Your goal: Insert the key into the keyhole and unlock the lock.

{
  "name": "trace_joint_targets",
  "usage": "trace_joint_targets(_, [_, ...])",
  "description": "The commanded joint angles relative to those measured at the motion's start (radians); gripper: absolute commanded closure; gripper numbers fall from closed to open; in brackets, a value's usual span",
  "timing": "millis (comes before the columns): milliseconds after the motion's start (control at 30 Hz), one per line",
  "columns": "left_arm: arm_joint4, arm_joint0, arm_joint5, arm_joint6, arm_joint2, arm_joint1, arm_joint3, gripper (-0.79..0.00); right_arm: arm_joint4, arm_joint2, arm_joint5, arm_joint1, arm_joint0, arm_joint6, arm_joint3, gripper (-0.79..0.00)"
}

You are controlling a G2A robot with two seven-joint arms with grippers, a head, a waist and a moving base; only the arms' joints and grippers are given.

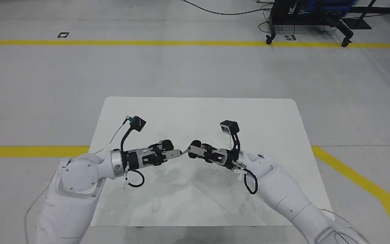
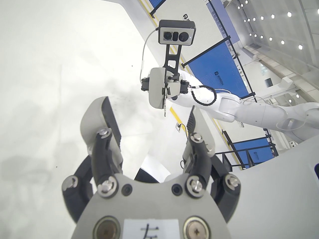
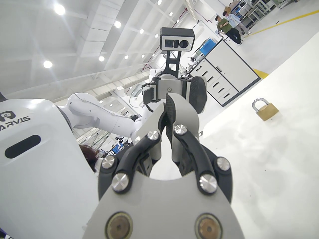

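A brass padlock (image 3: 265, 109) with a silver shackle lies flat on the white table (image 1: 244, 116), off to one side of my right gripper (image 3: 166, 103). That gripper is shut on a thin metal key (image 2: 164, 106); in the left wrist view its blade sticks out from the right gripper (image 2: 163, 95). My left gripper (image 2: 149, 105) stands open and holds nothing, facing the key tip a short way off. In the top view the left gripper (image 1: 175, 152) and the right gripper (image 1: 194, 149) meet nose to nose above the table's middle. In the right wrist view the left gripper (image 3: 172, 93) sits just beyond my shut fingers.
The table's far edge (image 1: 201, 99) and both side edges are well away from the grippers. A black wheeled frame (image 1: 311, 24) stands on the floor far behind, past a yellow floor line (image 1: 122, 42). A white drawer cabinet (image 3: 224, 75) stands beyond the table.
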Motion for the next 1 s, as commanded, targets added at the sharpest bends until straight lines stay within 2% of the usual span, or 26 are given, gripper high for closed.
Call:
trace_joint_targets(0, [-0.013,-0.003,0.002,-0.002,0.003,0.002,0.004,-0.336,0.002,0.003,0.000,-0.008,0.004,0.016,0.009,0.000])
trace_joint_targets(233, [-0.034,-0.008,0.006,-0.019,0.008,0.010,0.007,-0.345,0.011,0.003,0.000,-0.039,0.014,0.049,0.053,0.000])
trace_joint_targets(533, [-0.005,-0.013,0.008,-0.009,0.028,0.018,0.005,-0.317,0.007,-0.004,0.000,-0.065,0.018,0.052,0.064,0.000])
trace_joint_targets(700, [0.002,-0.014,0.007,-0.001,0.033,0.023,0.003,-0.237,0.003,-0.007,0.000,-0.073,0.021,0.052,0.072,0.000])
trace_joint_targets(767, [0.005,-0.013,0.008,0.004,0.034,0.025,0.002,-0.163,0.002,-0.006,0.000,-0.076,0.021,0.052,0.075,0.000])
trace_joint_targets(867, [0.008,-0.012,0.009,0.009,0.035,0.027,0.000,0.000,-0.002,-0.004,0.000,-0.078,0.021,0.052,0.077,0.000])
trace_joint_targets(967, [0.006,-0.011,0.010,0.013,0.036,0.030,-0.001,0.000,-0.004,0.002,0.000,-0.080,0.018,0.052,0.077,0.000])
